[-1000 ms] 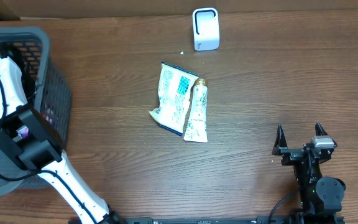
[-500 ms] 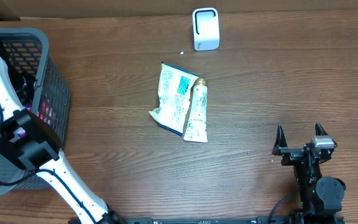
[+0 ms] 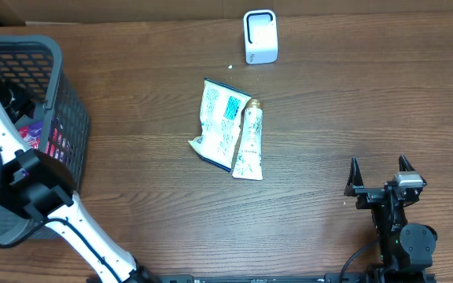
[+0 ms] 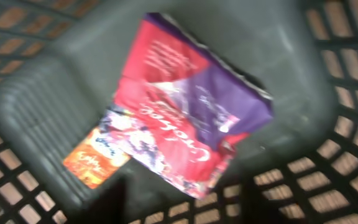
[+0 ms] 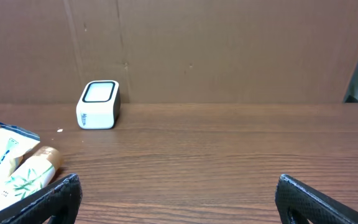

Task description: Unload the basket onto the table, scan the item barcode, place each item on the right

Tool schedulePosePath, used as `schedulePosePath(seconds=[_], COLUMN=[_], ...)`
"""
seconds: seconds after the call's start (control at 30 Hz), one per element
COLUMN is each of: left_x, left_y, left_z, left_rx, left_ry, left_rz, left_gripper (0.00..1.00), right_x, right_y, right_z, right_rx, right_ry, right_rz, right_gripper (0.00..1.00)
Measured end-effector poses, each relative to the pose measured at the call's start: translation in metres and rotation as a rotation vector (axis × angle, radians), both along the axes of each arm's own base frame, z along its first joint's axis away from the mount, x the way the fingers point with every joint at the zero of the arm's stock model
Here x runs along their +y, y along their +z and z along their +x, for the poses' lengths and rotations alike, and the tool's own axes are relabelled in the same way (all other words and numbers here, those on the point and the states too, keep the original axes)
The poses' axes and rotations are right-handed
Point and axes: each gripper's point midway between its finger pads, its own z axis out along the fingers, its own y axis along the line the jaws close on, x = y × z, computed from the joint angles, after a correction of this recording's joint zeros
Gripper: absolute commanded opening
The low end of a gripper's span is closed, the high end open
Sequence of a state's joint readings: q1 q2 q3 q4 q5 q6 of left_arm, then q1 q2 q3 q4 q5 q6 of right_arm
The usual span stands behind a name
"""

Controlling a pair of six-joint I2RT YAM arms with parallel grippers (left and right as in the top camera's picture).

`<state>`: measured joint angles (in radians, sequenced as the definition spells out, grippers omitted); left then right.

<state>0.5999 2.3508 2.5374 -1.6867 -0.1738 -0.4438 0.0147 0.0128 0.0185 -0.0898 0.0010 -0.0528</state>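
You've got a brown wooden table here: white scanner at the far edge, pouch and tube touching mid-table, mesh basket on the left.

The packet looks glossy, the basket matt plastic, the table wood-grain.

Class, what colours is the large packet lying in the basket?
Packet: red and purple; clearest in left wrist view.

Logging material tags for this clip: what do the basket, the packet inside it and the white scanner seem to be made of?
Basket: dark grey moulded plastic, matte, with open lattice walls.
Packet: probably thin plastic film, glossy, judging by creases and sheen on its red-purple print; blur leaves it open.
Scanner: likely hard white plastic, smooth, with rounded corners.
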Motion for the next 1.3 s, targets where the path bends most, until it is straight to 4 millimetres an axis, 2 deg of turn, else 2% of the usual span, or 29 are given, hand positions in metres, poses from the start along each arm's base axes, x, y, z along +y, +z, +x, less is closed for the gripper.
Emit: schedulePosePath(seconds=[0.1, 0.33, 0.53, 0.7, 0.87, 1.07, 1.2, 1.27, 1.3], left_x=[0.009, 0.025, 0.032, 0.033, 0.033, 0.021, 0.013, 0.010, 0.008], left_y=[-0.010, -0.050, -0.077, -0.087, -0.096, -0.110, -0.116, -0.118, -0.118], left_z=[-0.016, -0.064, -0.079, -0.068, -0.039, -0.016, -0.006, -0.001, 0.002], left_rx=[0.038, 0.158, 0.153, 0.069, -0.072, -0.202, -0.284, -0.327, -0.344], left_ry=[0.043, 0.158, 0.222, 0.190, 0.101, 0.022, -0.032, -0.058, -0.064], left_rz=[-0.019, -0.105, -0.171, -0.206, -0.239, -0.311, -0.356, -0.380, -0.393], left_gripper=[1.00, 1.00, 1.00, 1.00, 1.00, 0.93, 0.84, 0.64, 0.60], right_x=[0.000, 0.000, 0.000, 0.000, 0.000, 0.000, 0.000, 0.000, 0.000], right_y=[0.000, 0.000, 0.000, 0.000, 0.000, 0.000, 0.000, 0.000, 0.000], right_z=[0.000, 0.000, 0.000, 0.000, 0.000, 0.000, 0.000, 0.000, 0.000], right_rx=[0.000, 0.000, 0.000, 0.000, 0.000, 0.000, 0.000, 0.000, 0.000], right_ry=[0.000, 0.000, 0.000, 0.000, 0.000, 0.000, 0.000, 0.000, 0.000], right_rz=[0.000, 0.000, 0.000, 0.000, 0.000, 0.000, 0.000, 0.000, 0.000], right_gripper=[1.00, 1.00, 1.00, 1.00, 1.00, 1.00, 1.00, 1.00, 1.00])
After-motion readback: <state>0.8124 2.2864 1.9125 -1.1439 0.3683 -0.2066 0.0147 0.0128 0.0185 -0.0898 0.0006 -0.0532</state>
